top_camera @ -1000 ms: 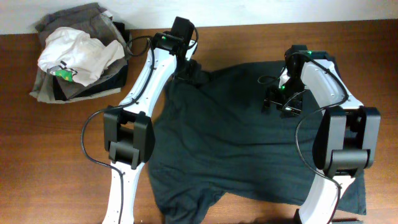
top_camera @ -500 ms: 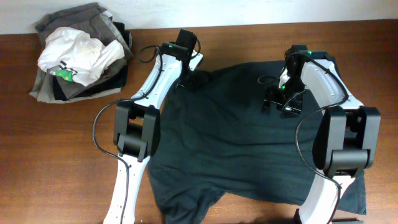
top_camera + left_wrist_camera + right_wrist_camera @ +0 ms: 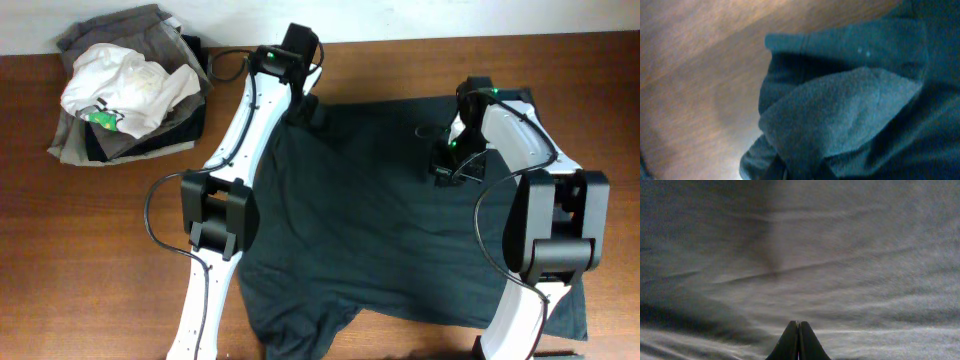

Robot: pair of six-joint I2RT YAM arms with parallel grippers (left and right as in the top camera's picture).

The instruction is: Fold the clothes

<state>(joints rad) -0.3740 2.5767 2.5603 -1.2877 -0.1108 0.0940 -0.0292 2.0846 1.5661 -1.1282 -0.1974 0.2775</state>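
The clothes (image 3: pixel 390 220), one dark teal T-shirt, lie spread flat across the middle of the table. My left gripper (image 3: pixel 303 108) sits at the shirt's upper left corner by the sleeve. In the left wrist view a fold of the clothes (image 3: pixel 850 105) is gathered up toward the jaws and hides the fingers, so the gripper looks shut on it. My right gripper (image 3: pixel 448 172) rests on the upper right part of the shirt. In the right wrist view my right gripper (image 3: pixel 798 323) is shut, tips against the cloth (image 3: pixel 840 255), with no fold showing between them.
A pile of grey garments (image 3: pixel 150 135) with a white garment (image 3: pixel 125 88) on top lies at the back left. Bare wooden table (image 3: pixel 80 250) surrounds the shirt. The right arm's forearm reaches over the shirt's right edge.
Both grippers have closed from open. The left one has shut at the sleeve corner after shifting slightly there. The right one has closed in place on the shirt.
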